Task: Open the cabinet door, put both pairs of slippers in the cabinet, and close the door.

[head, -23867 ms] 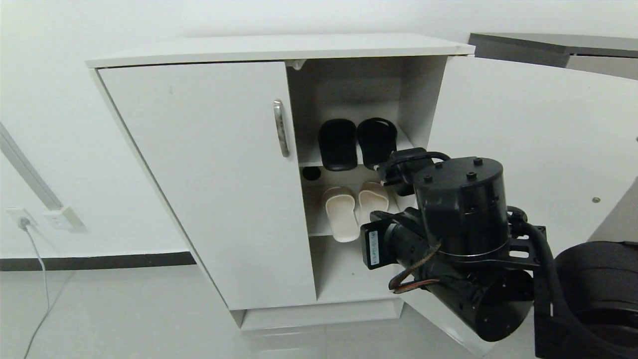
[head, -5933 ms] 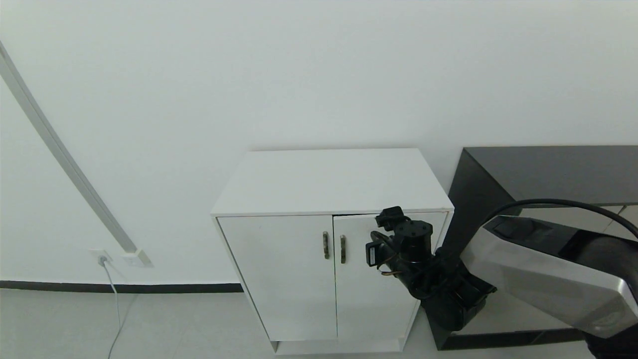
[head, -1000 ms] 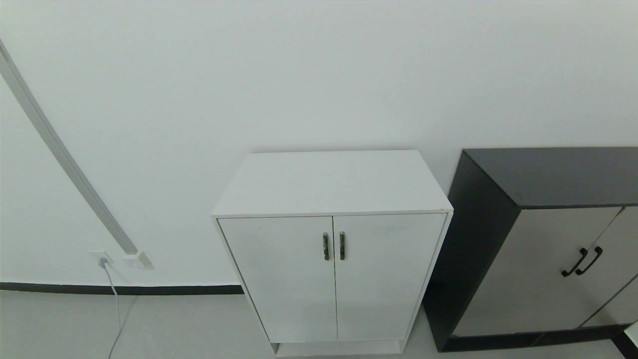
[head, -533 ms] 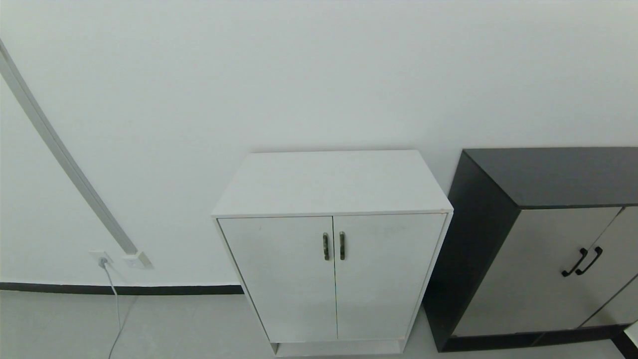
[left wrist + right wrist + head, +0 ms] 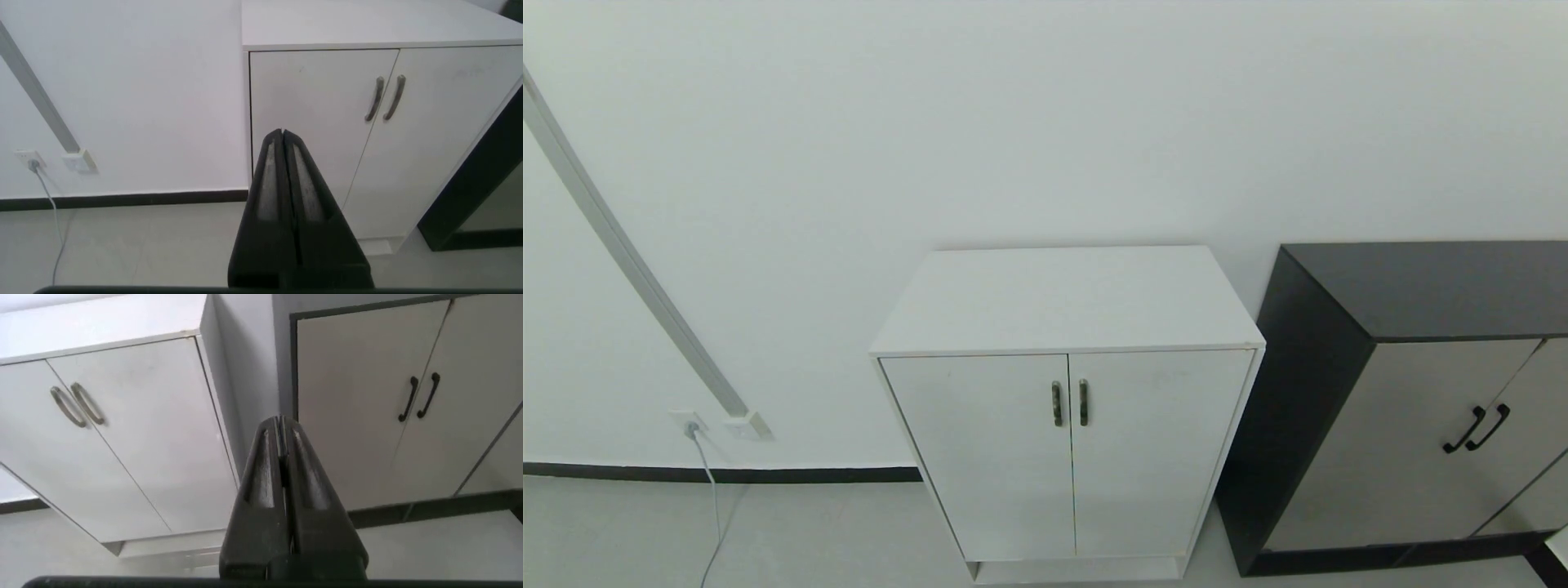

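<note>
The white cabinet (image 5: 1066, 302) stands against the wall with both doors (image 5: 1152, 449) closed, their two metal handles (image 5: 1068, 403) side by side at the middle. No slippers can be seen; the inside is hidden behind the doors. My left gripper (image 5: 283, 135) is shut and empty, held low in front of the cabinet (image 5: 359, 98), well back from it. My right gripper (image 5: 281, 422) is shut and empty too, in front of the gap between the white cabinet (image 5: 122, 433) and the dark one.
A dark cabinet (image 5: 1413, 392) with grey doors and black handles (image 5: 1476, 428) stands right of the white one. A wall socket with a cable (image 5: 690, 427) and a slanted grey conduit (image 5: 629, 261) are at the left. Grey floor (image 5: 727, 531) lies in front.
Over the last second nothing has moved. Before that, the right arm pushed the right door closed with the slippers inside, then drew back out of the head view.
</note>
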Tool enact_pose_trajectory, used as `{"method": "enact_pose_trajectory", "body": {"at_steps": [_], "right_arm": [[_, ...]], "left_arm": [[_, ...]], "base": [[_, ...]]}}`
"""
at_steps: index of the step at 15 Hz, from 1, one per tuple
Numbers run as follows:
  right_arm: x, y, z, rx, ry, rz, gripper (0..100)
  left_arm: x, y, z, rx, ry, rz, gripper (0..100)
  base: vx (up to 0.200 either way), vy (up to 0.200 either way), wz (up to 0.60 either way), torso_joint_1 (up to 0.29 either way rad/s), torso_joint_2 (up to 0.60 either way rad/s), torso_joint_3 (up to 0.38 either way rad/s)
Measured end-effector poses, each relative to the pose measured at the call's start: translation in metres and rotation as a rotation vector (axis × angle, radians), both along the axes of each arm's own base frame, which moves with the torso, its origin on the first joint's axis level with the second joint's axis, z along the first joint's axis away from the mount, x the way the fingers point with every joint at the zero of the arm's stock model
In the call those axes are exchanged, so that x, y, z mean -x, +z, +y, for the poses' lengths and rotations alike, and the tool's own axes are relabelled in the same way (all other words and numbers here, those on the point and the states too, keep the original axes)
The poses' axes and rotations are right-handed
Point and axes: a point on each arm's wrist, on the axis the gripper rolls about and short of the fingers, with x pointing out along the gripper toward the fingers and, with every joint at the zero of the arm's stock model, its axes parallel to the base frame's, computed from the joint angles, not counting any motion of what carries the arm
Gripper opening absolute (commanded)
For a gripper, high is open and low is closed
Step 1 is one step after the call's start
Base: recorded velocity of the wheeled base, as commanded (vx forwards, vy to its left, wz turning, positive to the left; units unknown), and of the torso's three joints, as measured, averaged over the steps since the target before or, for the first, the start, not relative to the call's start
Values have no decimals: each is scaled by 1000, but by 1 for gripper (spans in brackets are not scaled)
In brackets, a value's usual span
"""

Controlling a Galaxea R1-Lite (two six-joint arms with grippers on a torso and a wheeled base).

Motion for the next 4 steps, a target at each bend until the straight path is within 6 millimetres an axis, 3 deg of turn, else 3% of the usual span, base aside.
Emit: {"method": "enact_pose_trajectory", "body": {"at_steps": [4], "right_arm": [[0,0,0,8,6,-2,0]], "left_arm": [[0,0,0,0,-1,0,0]], "base": [[0,0,0,0,0,0]]}}
